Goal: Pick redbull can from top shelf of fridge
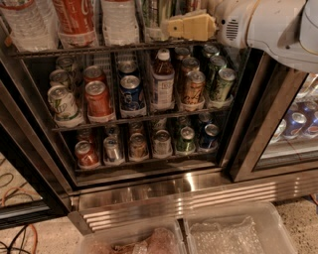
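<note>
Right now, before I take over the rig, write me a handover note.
Hand: at top shelf height, right part of the fridge, pointing left; no can seen in it.
Things: slim cans stand on that shelf just behind the hand; I cannot tell which is the redbull can.
Done: the hand is at the shelf.
Left: single out the redbull can, grasp it, draw it out.
</note>
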{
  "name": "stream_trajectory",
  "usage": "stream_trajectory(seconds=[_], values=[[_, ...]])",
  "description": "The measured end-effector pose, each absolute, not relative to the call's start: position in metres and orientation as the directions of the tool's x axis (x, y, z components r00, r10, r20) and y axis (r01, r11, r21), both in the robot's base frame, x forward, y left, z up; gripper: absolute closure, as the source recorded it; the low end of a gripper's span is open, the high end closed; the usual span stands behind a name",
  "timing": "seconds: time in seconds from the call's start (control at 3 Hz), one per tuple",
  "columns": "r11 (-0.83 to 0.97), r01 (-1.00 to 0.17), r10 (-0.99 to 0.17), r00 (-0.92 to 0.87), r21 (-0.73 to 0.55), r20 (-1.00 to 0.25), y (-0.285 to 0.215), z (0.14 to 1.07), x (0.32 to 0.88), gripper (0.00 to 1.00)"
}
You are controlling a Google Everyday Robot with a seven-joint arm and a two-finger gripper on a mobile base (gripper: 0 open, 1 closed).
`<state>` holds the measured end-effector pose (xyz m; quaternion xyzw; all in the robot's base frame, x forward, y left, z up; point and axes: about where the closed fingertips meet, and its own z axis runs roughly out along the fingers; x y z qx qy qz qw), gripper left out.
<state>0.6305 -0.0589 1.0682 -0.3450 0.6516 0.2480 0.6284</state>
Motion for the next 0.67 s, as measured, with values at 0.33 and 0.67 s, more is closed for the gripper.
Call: stream_trajectory(seconds=[0.33,0.67], values=[[0.657,-0.746,-0.136,0.019,-0.105,-0.991,-0.065,1.064,0.634,0.2],[0.709,-0.697,-0.149,0.001,-0.107,-0.989,-0.076,1.058,0.638,0.2]])
